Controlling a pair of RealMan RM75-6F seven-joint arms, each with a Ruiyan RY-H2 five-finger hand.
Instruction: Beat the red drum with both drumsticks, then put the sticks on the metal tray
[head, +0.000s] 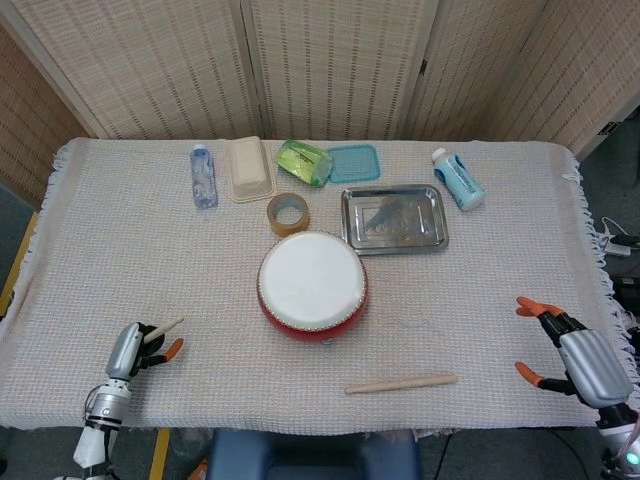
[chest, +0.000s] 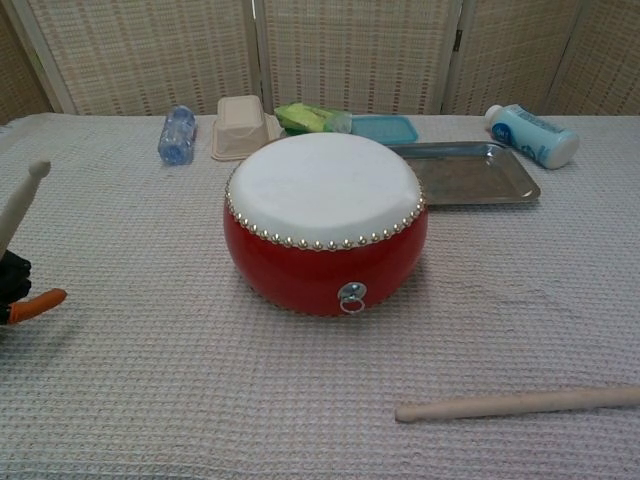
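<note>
Currently, the drum (head: 312, 284) is taken as the landmark; it stands at mid-table with its white skin facing up. One stick (head: 401, 383) lies flat on the cloth, near the drum on the robot's side and to its right, parallel to the table edge. A second stick (chest: 20, 200) is gripped by the left hand (head: 135, 350), well apart from the drum on its left near the table edge; its tip is seen rising into the chest view. The right hand (head: 560, 350) is held with fingers spread and nothing in it, well apart from the drum on its right and beyond the lying stick's far end. The tray (head: 394, 219) sits just behind the drum, to its right, and nothing is seen lying in it.

The lying stick is judged to be light, stiff wood, smooth and round, so rolling on the cloth is to be expected when it is touched. A hold close to the butt end nearer the right hand is advised, leaving most of the length free for striking. A firm wrap is advised, since a thin smooth shaft can pivot in a loose hold. The drum skin is judged taut and springy, so rebound is to be allowed for.
</note>
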